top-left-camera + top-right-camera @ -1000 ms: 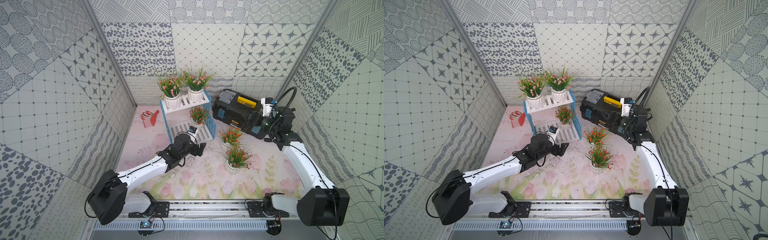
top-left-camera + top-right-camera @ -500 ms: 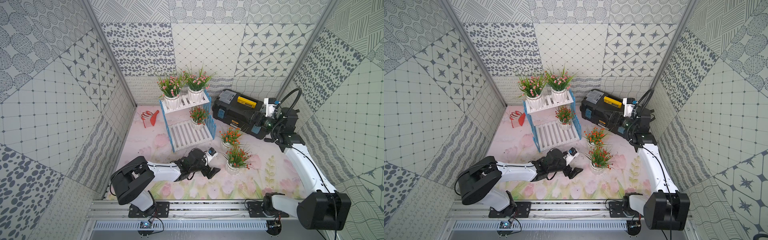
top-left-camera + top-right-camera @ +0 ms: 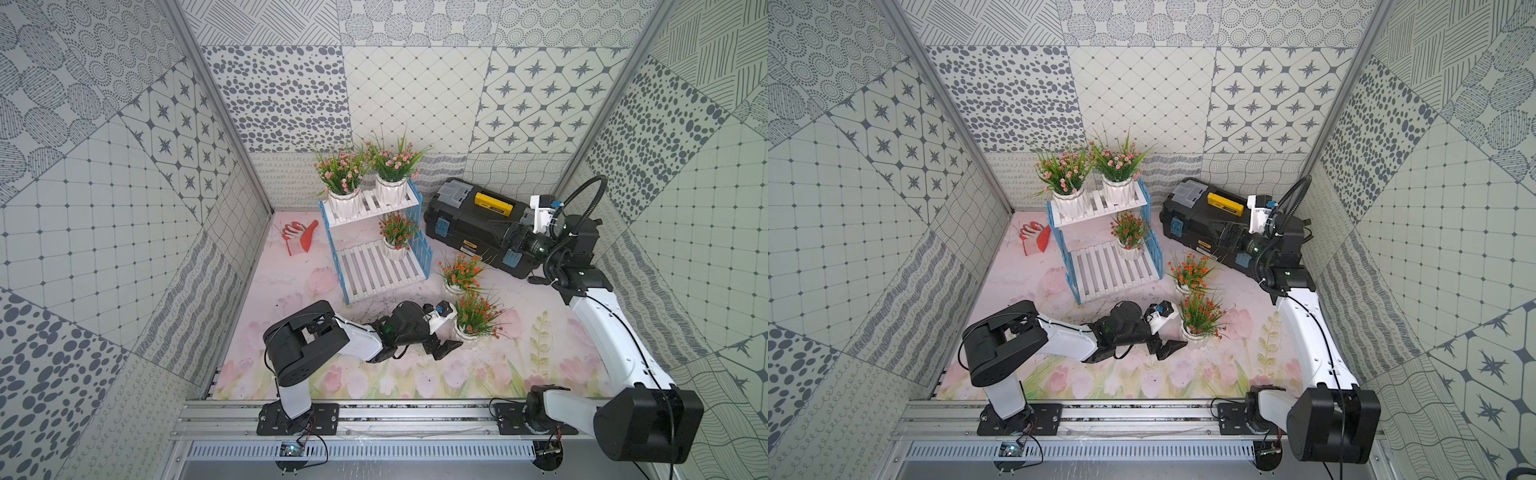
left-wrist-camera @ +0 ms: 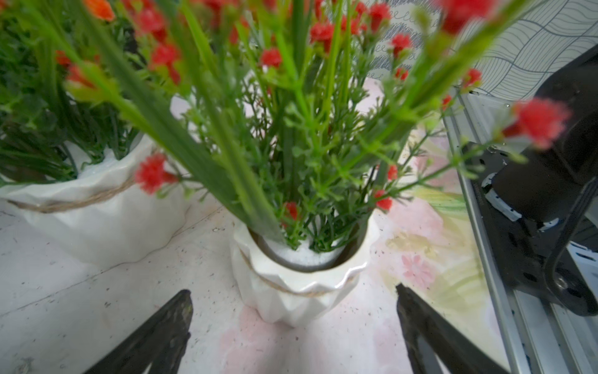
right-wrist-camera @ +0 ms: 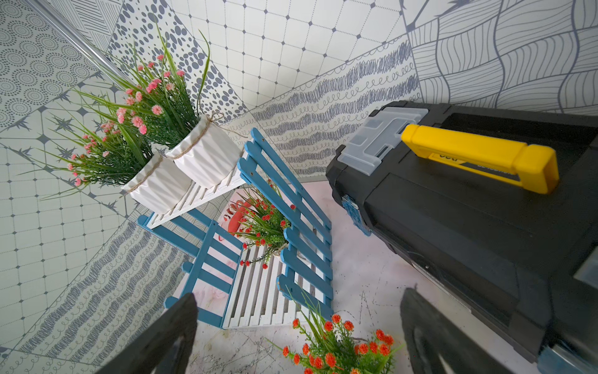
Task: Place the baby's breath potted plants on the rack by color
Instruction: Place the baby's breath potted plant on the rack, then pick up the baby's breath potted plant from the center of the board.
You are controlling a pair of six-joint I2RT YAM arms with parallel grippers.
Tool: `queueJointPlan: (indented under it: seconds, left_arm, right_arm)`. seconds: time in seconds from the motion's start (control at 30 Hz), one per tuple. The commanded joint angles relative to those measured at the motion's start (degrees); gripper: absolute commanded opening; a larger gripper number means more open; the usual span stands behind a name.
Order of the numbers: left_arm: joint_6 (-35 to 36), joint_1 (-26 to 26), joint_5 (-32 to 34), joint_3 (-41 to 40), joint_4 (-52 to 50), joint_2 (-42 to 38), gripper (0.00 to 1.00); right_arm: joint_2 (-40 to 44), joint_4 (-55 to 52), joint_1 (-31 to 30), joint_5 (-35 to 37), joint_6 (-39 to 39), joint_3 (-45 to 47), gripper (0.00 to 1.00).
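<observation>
Your left claw (image 4: pixel 293 293) lies low over the surface (image 3: pixel 374 382), released, with its black fingers (image 4: pixel 174 314) spread wide. In the left wrist view the white ribbed pot of the nearer orange-red plant (image 3: pixel 473 318) stands in the gap between the fingertips. Bare surface shows on either side of the pot, so nothing is gripped. That plant stands upright on the surface, near the front corner of the rack (image 3: pixel 376 270).

Just behind it, the second orange-red plant (image 3: pixel 459 270) also stands upright on the surface, between the rack's blue fence panel and the black toolbox (image 3: pixel 469 224). The two pots sit close together but apart.

The third orange-red plant (image 3: pixel 397 230) stands on the rack's lower shelf, towards the back and against the fence panel on the toolbox side. On the top shelf you have a pink plant (image 3: pixel 341 178) and a second pink plant (image 3: pixel 395 164) side by side, their pots pressed close in the right wrist view.

Your right claw (image 5: pixel 299 298) hangs above the toolbox, released and empty, with its fingers wide apart.

A red and white item (image 3: pixel 301 239) lies on the surface beside the rack, on the side away from the toolbox.
</observation>
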State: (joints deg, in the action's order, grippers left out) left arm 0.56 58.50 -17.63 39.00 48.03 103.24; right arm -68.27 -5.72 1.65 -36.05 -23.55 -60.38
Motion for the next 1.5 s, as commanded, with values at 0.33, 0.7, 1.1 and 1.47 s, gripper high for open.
queueJointPlan:
  seconds: [0.33, 0.7, 1.1, 1.47]
  left_arm:
    - [1.03, 0.21, -8.2, 4.43, 8.11, 6.12, 0.98]
    - [0.32, 0.19, -9.6, 9.34, 9.36, 11.29, 0.98]
    - [0.33, 0.48, -11.9, 15.29, 5.56, 14.89, 0.98]
    - [-0.82, 0.76, -10.01, 18.01, 4.98, 17.77, 0.94]
  right_arm:
    - [1.74, 0.29, 0.21, -0.67, 1.27, -2.54, 0.98]
    - [2.0, -0.83, 0.2, -0.42, 2.26, -2.64, 0.98]
    - [2.09, -1.22, 0.2, 0.37, 2.63, -2.78, 0.98]
    - [2.34, -1.25, 0.2, 0.37, 2.37, -2.65, 0.98]
